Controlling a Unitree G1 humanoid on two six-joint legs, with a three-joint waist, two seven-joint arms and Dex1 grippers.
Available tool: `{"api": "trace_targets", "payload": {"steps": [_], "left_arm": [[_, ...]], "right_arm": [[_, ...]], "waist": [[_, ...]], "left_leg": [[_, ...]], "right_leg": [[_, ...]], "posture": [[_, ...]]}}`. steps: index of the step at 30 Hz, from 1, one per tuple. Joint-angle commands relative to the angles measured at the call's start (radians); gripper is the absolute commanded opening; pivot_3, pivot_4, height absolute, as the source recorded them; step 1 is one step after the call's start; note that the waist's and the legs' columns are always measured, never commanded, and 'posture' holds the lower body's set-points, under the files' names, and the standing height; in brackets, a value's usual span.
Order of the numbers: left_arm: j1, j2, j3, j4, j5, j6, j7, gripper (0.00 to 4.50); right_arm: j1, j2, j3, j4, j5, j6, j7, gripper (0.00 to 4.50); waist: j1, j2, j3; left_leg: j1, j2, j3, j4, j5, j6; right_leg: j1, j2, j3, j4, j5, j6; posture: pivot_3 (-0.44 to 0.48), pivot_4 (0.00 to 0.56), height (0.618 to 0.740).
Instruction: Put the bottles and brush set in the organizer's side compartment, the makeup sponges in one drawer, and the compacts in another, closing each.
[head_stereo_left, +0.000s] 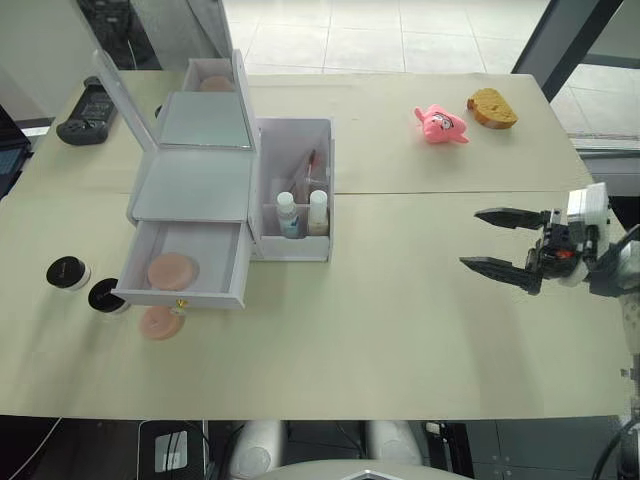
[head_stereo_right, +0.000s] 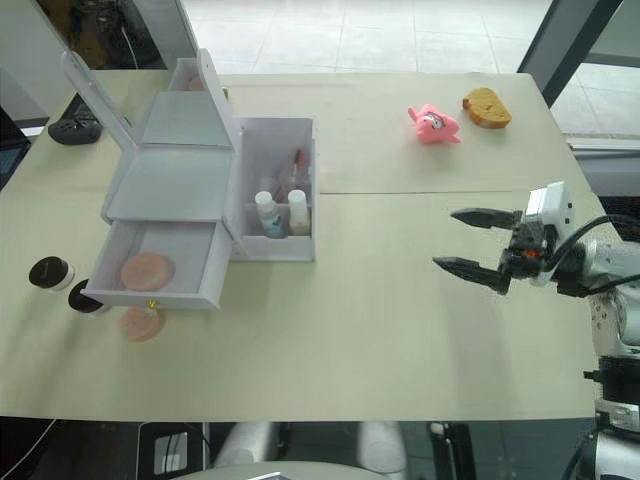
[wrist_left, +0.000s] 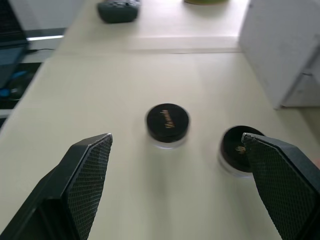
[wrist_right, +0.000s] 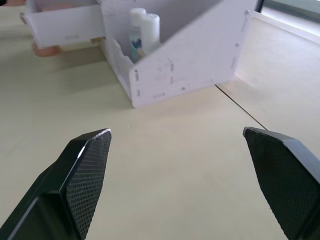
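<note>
In the left eye view, the white plastic makeup organizer (head_stereo_left: 215, 200) stands at about ten o'clock on the beige bench (head_stereo_left: 400, 300), with its mirror lid raised and its lower drawer (head_stereo_left: 185, 265) pulled open toward the robot. One round peach makeup sponge (head_stereo_left: 172, 270) lies inside this drawer, and a second peach sponge (head_stereo_left: 160, 322) lies on the bench just in front of the drawer, partly under its front edge. The two small white bottles (head_stereo_left: 303, 213) stand already in the side compartment (head_stereo_left: 296, 190), with something thin and reddish behind them, perhaps the brush set. Two round compacts with black lids (head_stereo_left: 85, 284) rest at nine o'clock, just beside the drawer corner. The right end effector (head_stereo_left: 505, 243) hovers at three o'clock, its fingers spread and holding nothing. The right eye view shows the same layout. In the left wrist view, the left end effector (wrist_left: 175, 185) is spread wide and empty above the two compacts, the farther one (wrist_left: 167, 123) lying between its fingers. The right wrist view looks along spread fingers toward the organizer's side wall. I judge the loose sponge should go first: the left arm should approach it from the outer side, lift it clear of the drawer front, drop it beside the other, then push the drawer straight and evenly.
</note>
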Motion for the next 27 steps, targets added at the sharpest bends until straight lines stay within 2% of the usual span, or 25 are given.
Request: {"api": "trace_targets", "payload": {"steps": [1, 6, 10, 13, 16, 19, 27], "left_arm": [[0.017, 0.01, 0.038, 0.036, -0.018, -0.044, 0.009, 4.48], [0.025, 0.021, 0.02, 0.07, -0.023, -0.069, -0.007, 4.48], [0.047, 0.012, -0.017, 0.013, -0.029, -0.053, -0.038, 4.48], [0.165, -0.015, -0.083, -0.141, -0.073, -0.017, -0.194, 4.48], [0.297, -0.015, -0.092, -0.253, -0.095, -0.022, -0.33, 4.48], [0.382, -0.004, -0.077, -0.287, -0.045, -0.156, -0.436, 4.48], [0.45, 0.004, -0.079, -0.282, -0.006, -0.284, -0.527, 4.48]], "right_arm": [[-0.029, -0.009, -0.036, 0.093, -0.054, -0.115, -0.016, 4.5], [-0.084, -0.004, -0.022, 0.13, -0.073, -0.152, -0.02, 4.5], [-0.123, 0.017, 0.006, 0.05, -0.035, -0.093, -0.013, 4.5], [-0.149, 0.041, 0.048, -0.068, 0.01, -0.031, 0.016, 4.5], [-0.193, 0.031, 0.089, -0.157, 0.08, 0.087, 0.063, 4.5], [-0.241, 0.029, 0.122, -0.234, 0.117, 0.152, 0.086, 4.5], [-0.33, 0.003, 0.173, -0.329, 0.153, 0.25, 0.14, 4.5]], "waist": [[-0.001, 0.0, 0.0], [-0.007, 0.0, 0.0], [-0.007, 0.0, 0.0], [-0.007, 0.0, 0.0], [-0.009, 0.0, 0.0], [-0.007, 0.001, 0.0], [0.004, 0.0, 0.0]], "left_leg": [[0.0, 0.0, 0.0, 0.0, 0.0, 0.0], [0.001, 0.0, 0.0, 0.0, 0.0, 0.0], [0.001, 0.001, 0.0, 0.0, 0.0, 0.0], [0.0, 0.001, 0.0, 0.0, 0.0, 0.0], [-0.001, 0.001, 0.001, 0.0, 0.0, 0.0], [-0.001, 0.002, 0.001, -0.001, 0.0, 0.0], [-0.001, 0.002, 0.001, 0.0, 0.0, 0.0]], "right_leg": [[0.0, 0.0, 0.0, 0.0, 0.0, 0.0], [0.0, 0.0, 0.0, 0.001, 0.0, 0.0], [0.0, 0.0, 0.0, 0.001, 0.0, 0.0], [-0.001, 0.0, 0.0, 0.001, 0.0, 0.0], [-0.002, 0.0, 0.001, 0.0, 0.0, 0.0], [-0.002, 0.001, 0.001, 0.0, 0.0, 0.0], [0.0, 0.001, 0.0, -0.002, 0.0, -0.001]], "posture": [[0.0, 0.15, 0.74], [0.0, 0.15, 0.74], [0.0, 0.15, 0.74], [0.0, 0.15, 0.74], [0.0, 0.15, 0.74], [0.0, 0.15, 0.74], [0.0, 0.15, 0.74]]}}
